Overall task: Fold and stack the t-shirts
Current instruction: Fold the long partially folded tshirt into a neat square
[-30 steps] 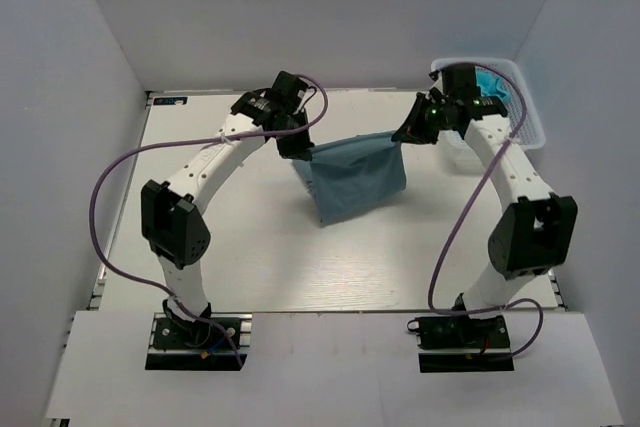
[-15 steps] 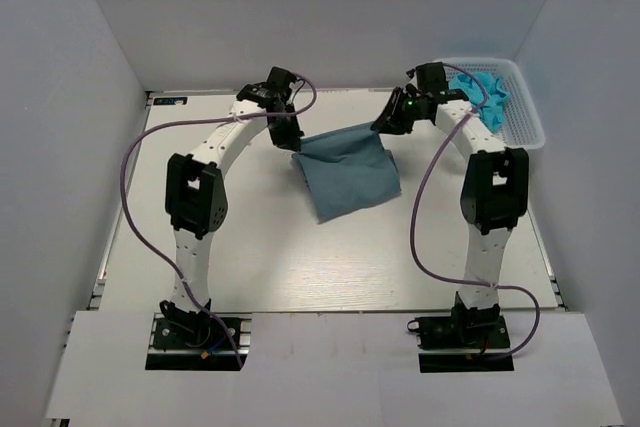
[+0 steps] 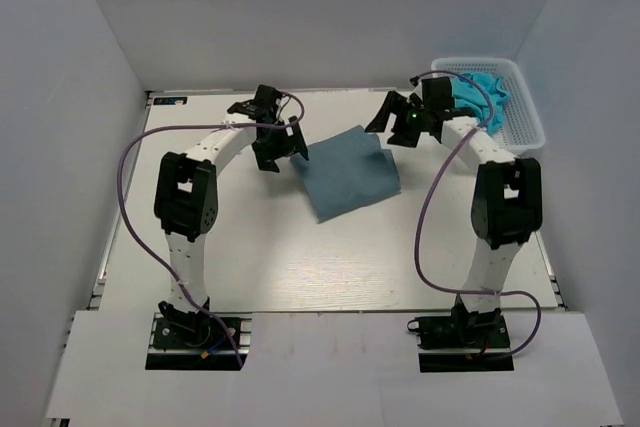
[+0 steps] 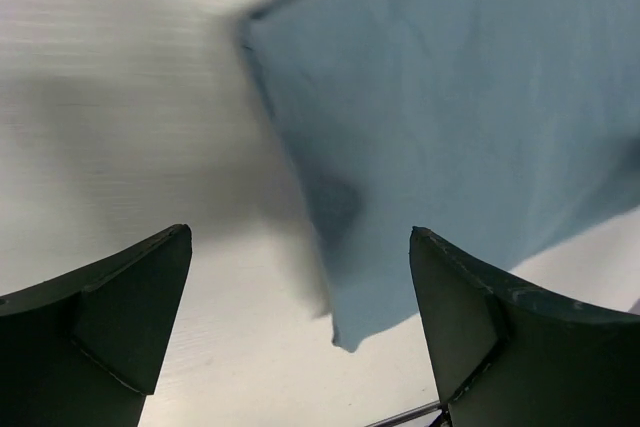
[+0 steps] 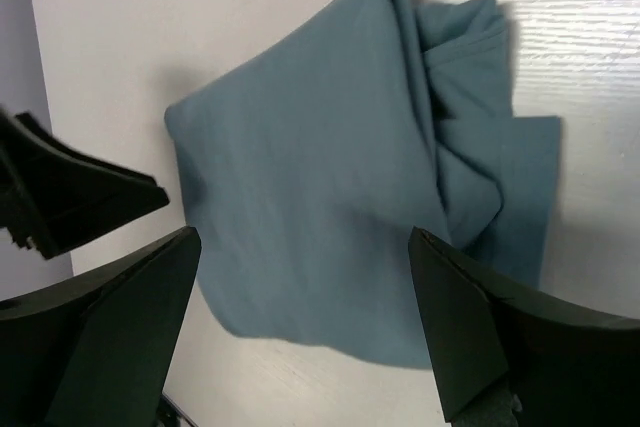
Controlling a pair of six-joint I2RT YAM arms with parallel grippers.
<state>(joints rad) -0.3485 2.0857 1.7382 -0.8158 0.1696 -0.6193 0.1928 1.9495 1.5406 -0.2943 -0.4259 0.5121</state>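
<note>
- Slate-blue t-shirt lies folded flat on the table, long axis crosswise, right end angled farther back.
- Fingers spread apart, empty: left tool and right tool, just beside its far corners.

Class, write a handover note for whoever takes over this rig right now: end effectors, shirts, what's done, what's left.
Left end effector: open, empty, at the shirt's edge.
Right end effector: open, empty, over the shirt.
Slate-blue t-shirt: folded on the table, one side bunched.
Turquoise cloth: crumpled in the basket, far right.
Left: probably fold that one and stack it.
</note>
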